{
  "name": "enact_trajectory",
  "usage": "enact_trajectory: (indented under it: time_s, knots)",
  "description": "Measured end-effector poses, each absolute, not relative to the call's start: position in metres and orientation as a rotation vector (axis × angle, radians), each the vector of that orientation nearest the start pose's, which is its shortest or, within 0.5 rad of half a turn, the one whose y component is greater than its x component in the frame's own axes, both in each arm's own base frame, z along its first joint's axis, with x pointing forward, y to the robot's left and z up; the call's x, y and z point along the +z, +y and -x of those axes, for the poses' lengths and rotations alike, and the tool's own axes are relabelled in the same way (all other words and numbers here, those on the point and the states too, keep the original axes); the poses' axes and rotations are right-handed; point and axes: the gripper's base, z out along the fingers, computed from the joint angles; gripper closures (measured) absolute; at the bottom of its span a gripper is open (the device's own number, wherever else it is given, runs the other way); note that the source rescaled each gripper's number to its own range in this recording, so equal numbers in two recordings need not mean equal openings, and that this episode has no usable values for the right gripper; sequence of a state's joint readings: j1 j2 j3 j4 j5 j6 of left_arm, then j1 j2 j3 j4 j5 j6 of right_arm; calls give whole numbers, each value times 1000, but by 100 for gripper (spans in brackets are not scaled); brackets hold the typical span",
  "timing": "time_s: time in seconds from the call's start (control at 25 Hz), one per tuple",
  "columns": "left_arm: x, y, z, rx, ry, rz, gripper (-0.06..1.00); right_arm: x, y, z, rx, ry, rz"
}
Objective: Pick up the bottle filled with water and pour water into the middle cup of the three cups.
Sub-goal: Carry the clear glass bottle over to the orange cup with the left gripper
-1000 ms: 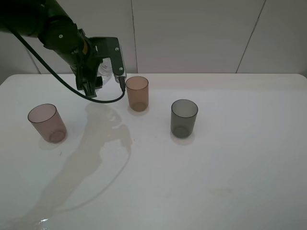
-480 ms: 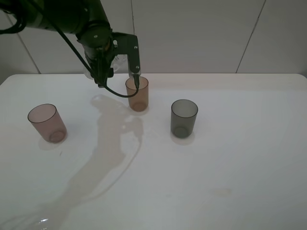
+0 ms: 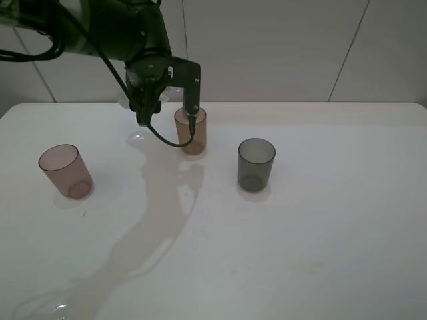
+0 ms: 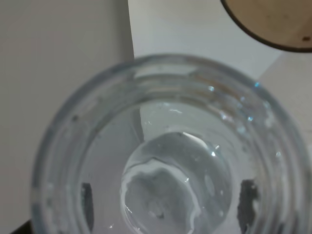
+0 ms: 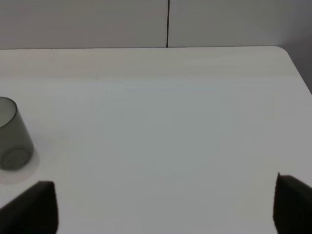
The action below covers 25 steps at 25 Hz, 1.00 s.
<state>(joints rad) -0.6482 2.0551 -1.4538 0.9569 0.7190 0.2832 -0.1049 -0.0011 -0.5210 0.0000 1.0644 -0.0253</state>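
My left gripper is shut on the clear bottle and holds it above the table, right beside the far-left rim of the amber-orange middle cup. The dark wrist-camera mount hangs over that cup's rim. In the left wrist view the bottle fills the picture end-on with water inside, and the amber cup's rim shows past it. The pinkish-brown cup stands at the left and the smoky grey cup at the right. My right gripper is open, off the exterior view.
The grey cup also shows at the edge of the right wrist view. The white table ends at a pale tiled wall behind the cups. A black cable loops down from the left arm beside the amber cup.
My left arm has carried the bottle to the right, from left of the amber cup to right beside its rim. The cups have not moved.
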Motion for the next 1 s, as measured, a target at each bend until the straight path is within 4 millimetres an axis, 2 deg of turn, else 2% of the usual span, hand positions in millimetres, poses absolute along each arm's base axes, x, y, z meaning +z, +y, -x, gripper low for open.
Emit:
enact_trajectory:
  time_s: [0.24, 0.76, 1.0]
  knots:
    - [180, -228, -378, -1229, -2293, 2402, 94, 283, 1, 8, -82, 2025, -81]
    - [187, -229, -383, -1435, -2083, 2490, 94, 283, 1, 8, -82, 2025, -81]
    - [185, -233, -383, -1457, -2037, 2514, 94, 283, 1, 8, -82, 2025, -81]
